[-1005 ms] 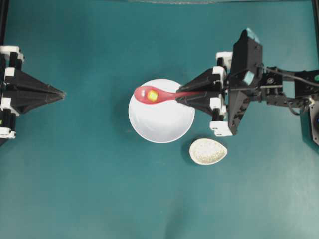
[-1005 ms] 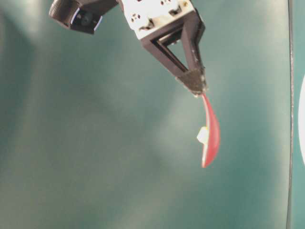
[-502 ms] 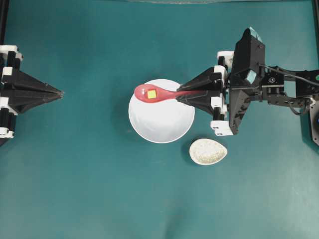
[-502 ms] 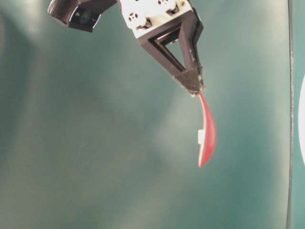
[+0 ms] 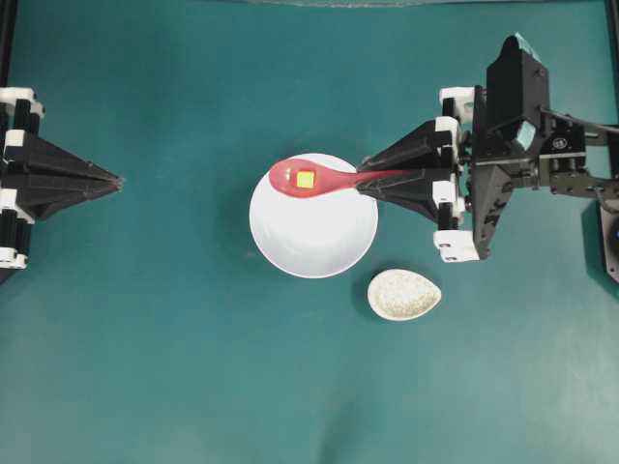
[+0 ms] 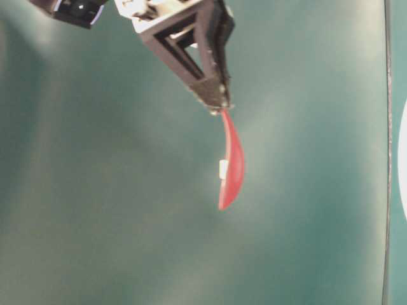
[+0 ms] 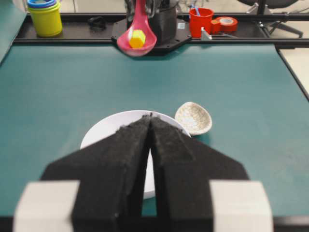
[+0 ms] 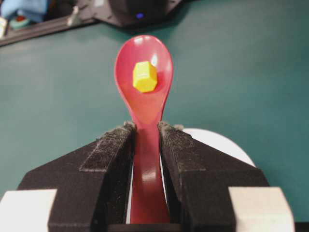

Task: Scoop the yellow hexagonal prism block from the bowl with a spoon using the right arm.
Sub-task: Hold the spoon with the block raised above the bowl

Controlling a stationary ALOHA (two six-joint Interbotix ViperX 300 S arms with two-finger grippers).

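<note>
My right gripper is shut on the handle of the pink-red spoon and holds it level above the far rim of the white bowl. The yellow hexagonal prism block lies in the spoon's scoop. In the right wrist view the block sits in the middle of the scoop, with the handle clamped between both pads and the bowl below. In the table-level view the spoon hangs free in the air. My left gripper rests shut at the left edge, holding nothing.
A small speckled oval spoon rest lies just right of the bowl's near side. Beyond the table's far edge, the left wrist view shows stacked cups, a red cup and a tape roll.
The right arm has pulled back to the right and risen, carrying the spoon with the block in it. The block has settled in the scoop. The left arm has not moved.
</note>
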